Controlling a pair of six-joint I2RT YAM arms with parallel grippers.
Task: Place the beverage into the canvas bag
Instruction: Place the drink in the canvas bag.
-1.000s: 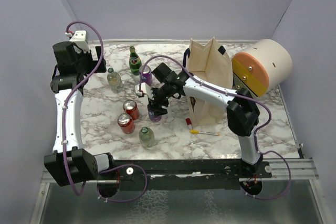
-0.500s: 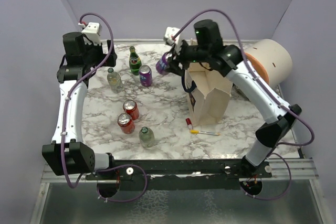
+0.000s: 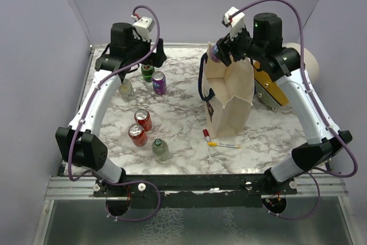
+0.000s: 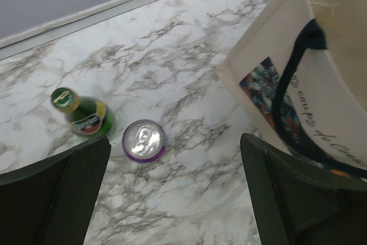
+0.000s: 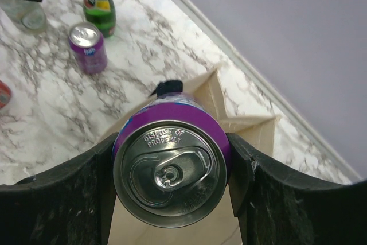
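The purple can point(image 5: 171, 167) is clamped between the two fingers of the right end effector point(image 5: 171, 190), which grip its sides so that its silver pull-tab top faces the wrist camera; in the overhead view the can point(image 3: 213, 54) hangs in the air over the far left corner of the canvas bag's point(image 3: 229, 98) open mouth, not yet inside it, and whether it touches the rim I cannot tell. The bag stands upright on the marble worktop point(image 3: 178, 119), its dark handle and blue print turned towards the left arm. Just behind the bag on the right lies a cream-and-orange cylinder point(image 3: 269, 84), and a marker point(image 3: 223, 144) lies on the worktop in front of the bag. To the left, well apart from the bag, a second purple can point(image 3: 159, 82) stands just beside a green bottle point(image 3: 147, 72). The left end effector point(image 3: 150, 61) hovers above these two with its jaws spread wide and nothing between them. Nearer the arm bases stand two red cans point(image 3: 143, 120)
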